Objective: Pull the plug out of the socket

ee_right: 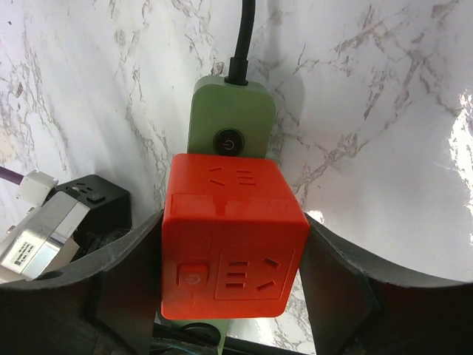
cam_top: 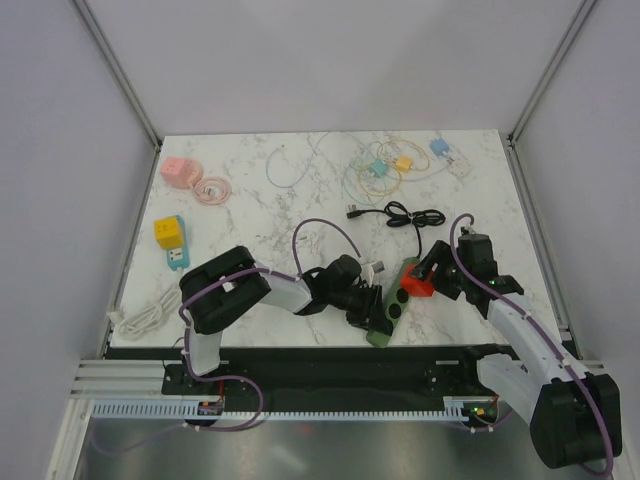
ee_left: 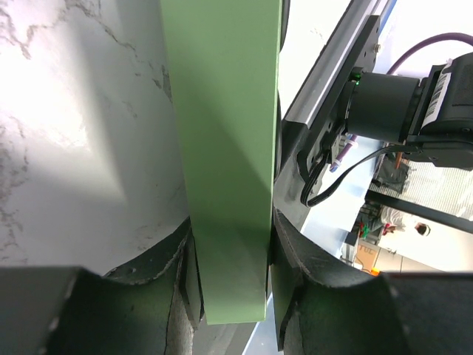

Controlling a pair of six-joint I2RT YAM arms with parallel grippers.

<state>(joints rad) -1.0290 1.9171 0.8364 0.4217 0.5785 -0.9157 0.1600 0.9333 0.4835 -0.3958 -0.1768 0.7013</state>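
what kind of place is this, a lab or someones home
Most likely a robotics lab test cell, not a home: a marble-patterned table boxed in by plain white panels on aluminium posts, with spare plug cubes and loose cables laid out like practice props.

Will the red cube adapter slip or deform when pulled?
The red plastic cube adapter looks rigid, so unlikely to deform; its smooth faces may slip between the jaws. Seated on the green power strip, it will probably resist at first.
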